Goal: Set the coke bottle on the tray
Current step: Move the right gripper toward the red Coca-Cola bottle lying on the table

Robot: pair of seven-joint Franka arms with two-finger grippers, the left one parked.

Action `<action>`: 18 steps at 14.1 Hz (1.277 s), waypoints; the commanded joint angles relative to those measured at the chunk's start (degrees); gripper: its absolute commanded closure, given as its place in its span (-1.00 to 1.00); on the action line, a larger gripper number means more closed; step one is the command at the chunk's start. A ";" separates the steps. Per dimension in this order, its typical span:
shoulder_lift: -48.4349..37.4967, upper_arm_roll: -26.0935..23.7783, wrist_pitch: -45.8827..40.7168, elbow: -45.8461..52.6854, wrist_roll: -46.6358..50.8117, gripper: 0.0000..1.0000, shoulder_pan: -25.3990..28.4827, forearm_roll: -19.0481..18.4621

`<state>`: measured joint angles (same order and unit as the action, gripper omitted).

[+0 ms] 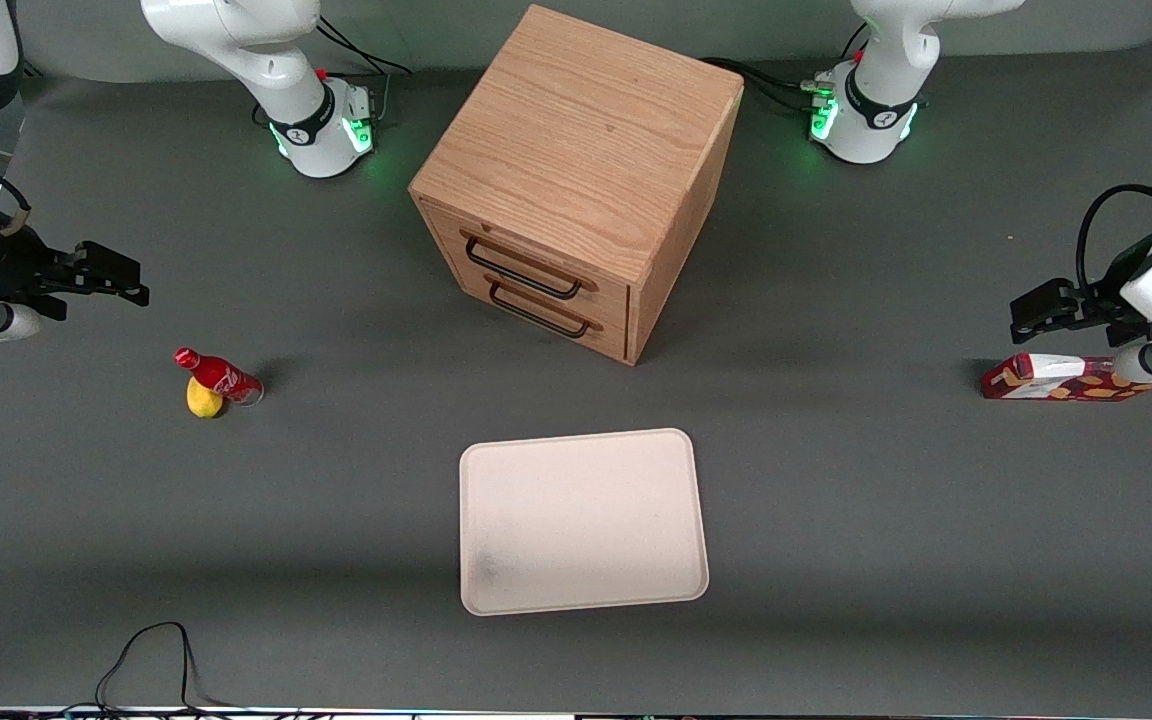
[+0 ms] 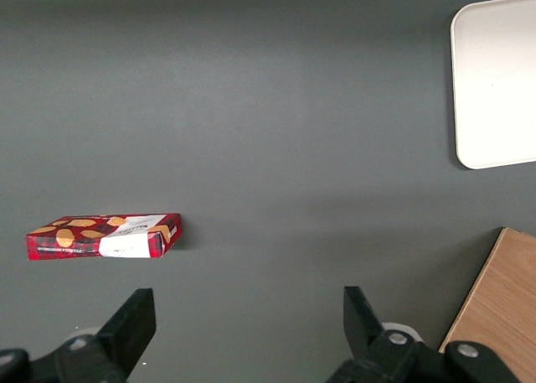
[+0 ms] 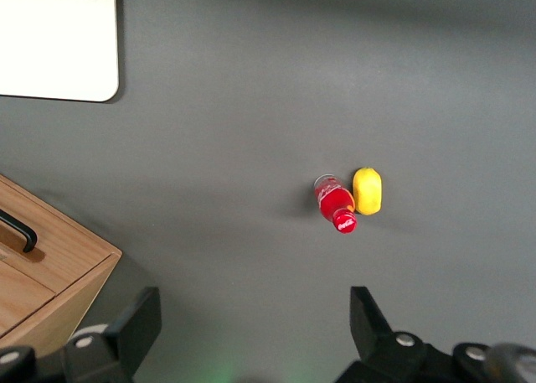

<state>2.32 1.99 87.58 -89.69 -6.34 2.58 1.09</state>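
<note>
The coke bottle (image 1: 219,376) is small and red with a red cap. It stands upright on the grey table, right beside a yellow lemon (image 1: 203,400), toward the working arm's end. It also shows in the right wrist view (image 3: 335,204), touching the lemon (image 3: 367,190). The pale beige tray (image 1: 581,520) lies flat in front of the wooden cabinet, nearer the front camera, with nothing on it; a corner of the tray (image 3: 59,39) shows in the right wrist view. My gripper (image 1: 131,280) is open and empty, raised above the table, a little farther from the camera than the bottle; it also shows in the right wrist view (image 3: 254,307).
A wooden two-drawer cabinet (image 1: 576,180) stands mid-table, drawers shut. A red patterned carton (image 1: 1056,378) lies toward the parked arm's end. A black cable (image 1: 151,660) loops at the table's front edge.
</note>
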 commanded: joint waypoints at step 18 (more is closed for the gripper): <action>-2.05 11.72 -9.18 0.22 -11.59 -0.99 -1.00 -3.29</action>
<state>1.84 13.81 78.92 -88.45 -16.79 0.95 -0.50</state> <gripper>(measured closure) 0.000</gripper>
